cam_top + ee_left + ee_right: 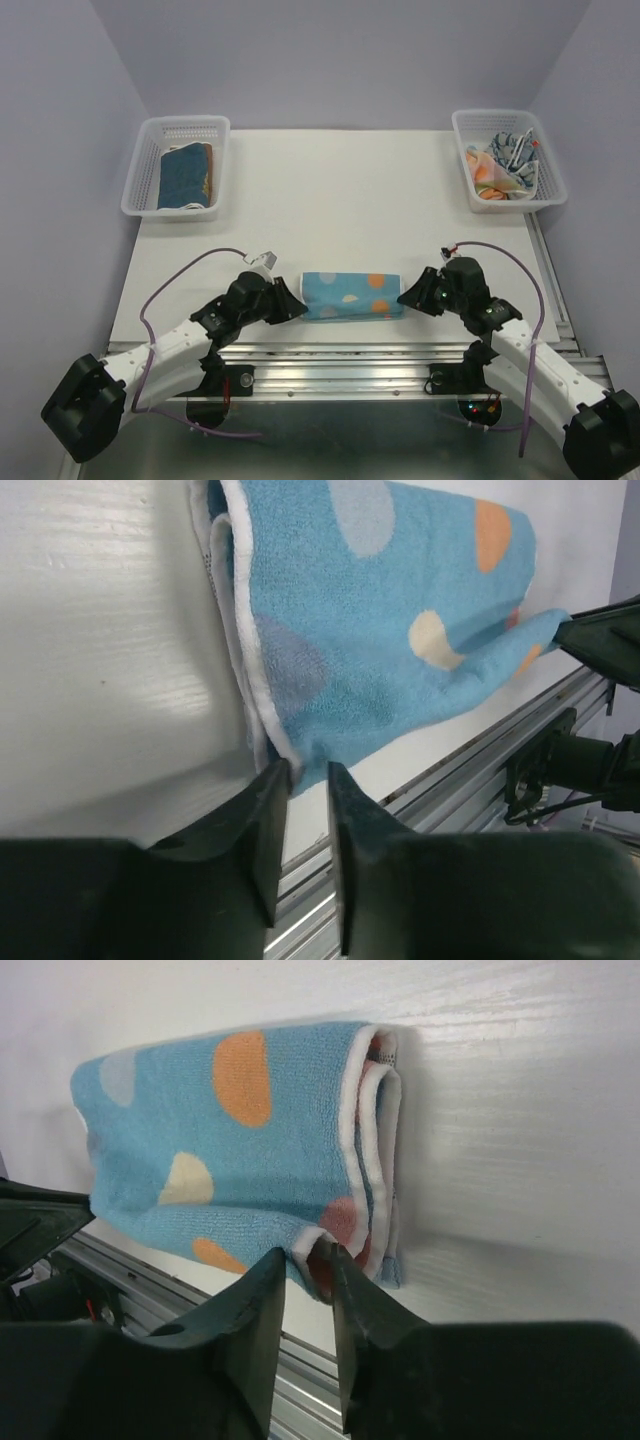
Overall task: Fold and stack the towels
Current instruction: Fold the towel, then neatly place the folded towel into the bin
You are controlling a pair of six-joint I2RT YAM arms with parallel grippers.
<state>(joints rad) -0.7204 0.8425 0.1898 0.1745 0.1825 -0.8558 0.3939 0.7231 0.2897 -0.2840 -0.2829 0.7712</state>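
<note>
Blue polka-dot towel (351, 295) lies folded into a long strip at the mid near edge of the table (330, 200), length running L–R. L gripper (308, 775) at its L end: jaws parted a bit, towel corner just at the tips, not pinched. R gripper (308, 1260) at the R end: jaws likewise slack, corner hanging loose betw. the tips. Far-L corner: L basket (140, 165) w/ folded towel stack (183, 175), blue on top. Far-R corner: R basket (548, 160) w/ crumpled towels (505, 165).

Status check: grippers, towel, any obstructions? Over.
Left gripper, right gripper slightly open at towel ends. Towel folded, near table edge. Nothing blocking.
</note>
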